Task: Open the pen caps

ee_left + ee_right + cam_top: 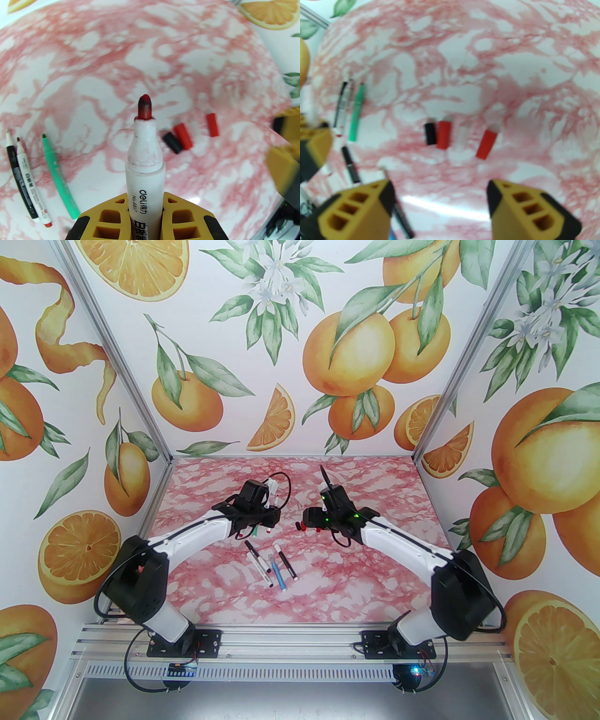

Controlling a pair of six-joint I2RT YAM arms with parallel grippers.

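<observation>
We see the left pincer (146, 201) closed tight on a white pen (144, 164). It grips the barrel so that the uncapped nose sticks out ahead, its red tip (145, 107) darkened with black. Beyond that tip, loose caps lie on the pink marbled table (93, 70). A black cap (172, 142) touches a red cap (183, 136), and a second red cap (212, 125) lies a little apart to their right. To the left of the held pen, three pens (32, 182) lie side by side: one black, one white with a red end, one green, all with bare tips. The right pincer (440, 196) hangs over the caps with its jaws wide and nothing between them. In its blurred view a pale stub (461, 137) lies between the red caps; we think it may be another cap. From above, a cluster of pens (274, 566) lies mid-table, nearer the arm bases.
</observation>
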